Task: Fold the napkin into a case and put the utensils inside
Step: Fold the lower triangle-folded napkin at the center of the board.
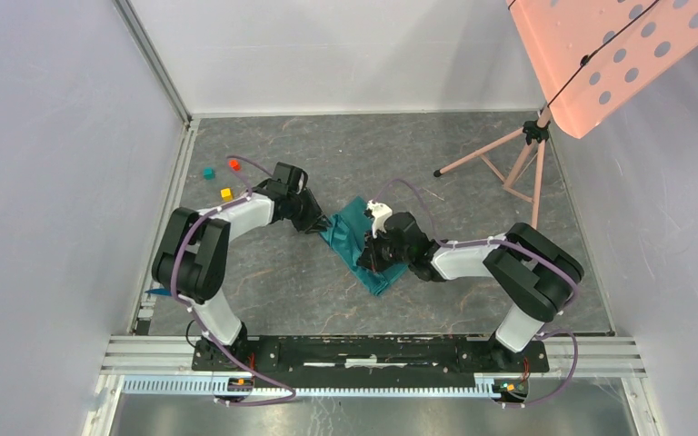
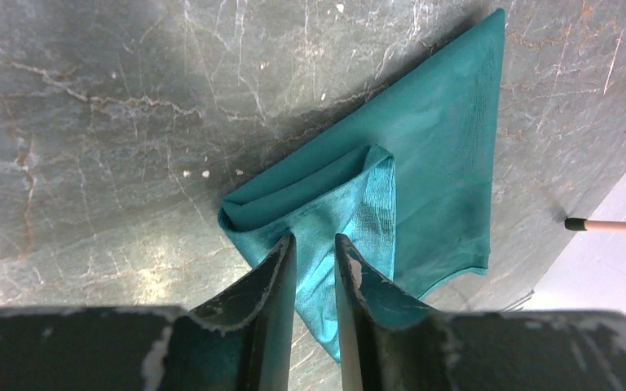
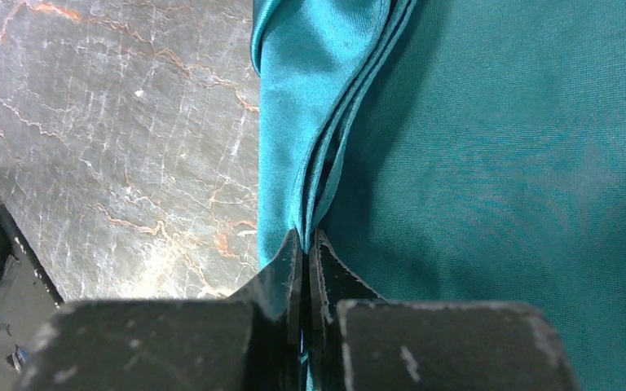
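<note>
The teal-green napkin [image 1: 353,238] lies folded in layers on the grey marbled floor between both arms. In the left wrist view the napkin [image 2: 444,155] is a long wedge with a raised flap running up between my left gripper's [image 2: 314,238] narrowly parted fingers, which do not grip that flap. My left gripper [image 1: 323,222] sits at the napkin's left corner. My right gripper [image 3: 306,233] is shut on a layered folded edge of the napkin [image 3: 497,163], over its near half [image 1: 370,259]. No finished case shows. The utensils are out of view.
Red [image 1: 234,164], teal [image 1: 208,172] and yellow [image 1: 225,193] cubes lie at the back left. A pink tripod [image 1: 509,163] with a perforated board [image 1: 600,54] stands at the back right. A blue sliver [image 1: 159,292] that I cannot identify shows by the left wall.
</note>
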